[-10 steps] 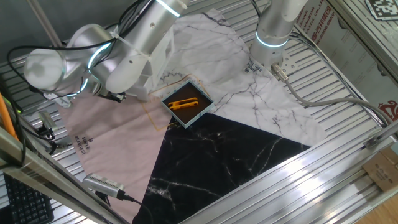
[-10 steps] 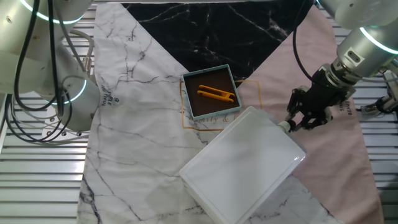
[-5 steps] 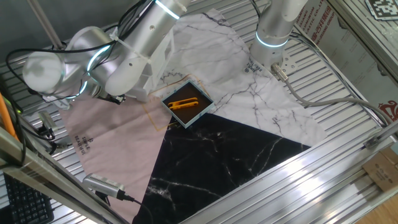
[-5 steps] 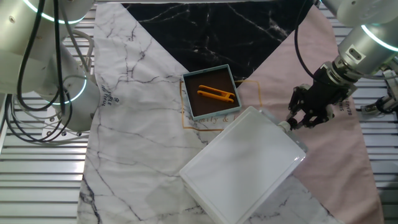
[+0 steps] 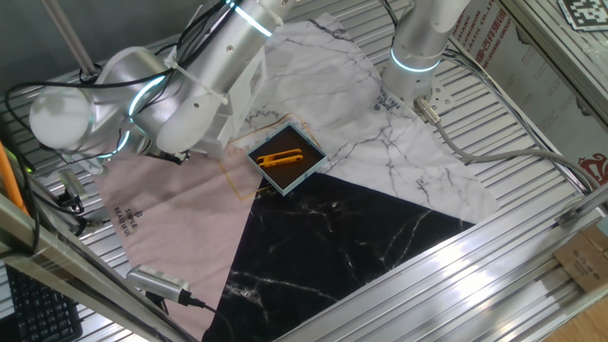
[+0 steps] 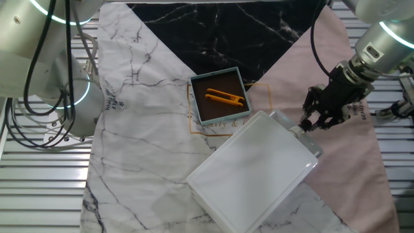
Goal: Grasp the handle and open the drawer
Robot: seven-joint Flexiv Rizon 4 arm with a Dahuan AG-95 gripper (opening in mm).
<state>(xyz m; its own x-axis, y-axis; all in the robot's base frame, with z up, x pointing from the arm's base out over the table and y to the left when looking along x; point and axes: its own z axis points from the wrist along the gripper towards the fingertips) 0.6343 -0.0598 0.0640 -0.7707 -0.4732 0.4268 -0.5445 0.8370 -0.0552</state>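
The white boxy cabinet lies on the cloth in the other fixed view. Its drawer faces right and sticks out a narrow strip from the cabinet body. My gripper is at the drawer front, shut on the handle, which is hidden between the black fingers. In the one fixed view my arm covers most of the cabinet, and only the dark gripper shows at the left, with the drawer and handle hidden.
A blue-edged tray with an orange tool sits just left of the cabinet's far corner; the tray also shows in the one fixed view. A second arm's base stands at the left. Cables lie at the table's right edge.
My gripper has moved a little away from the cabinet, and the drawer front has come out from the cabinet by a narrow strip.
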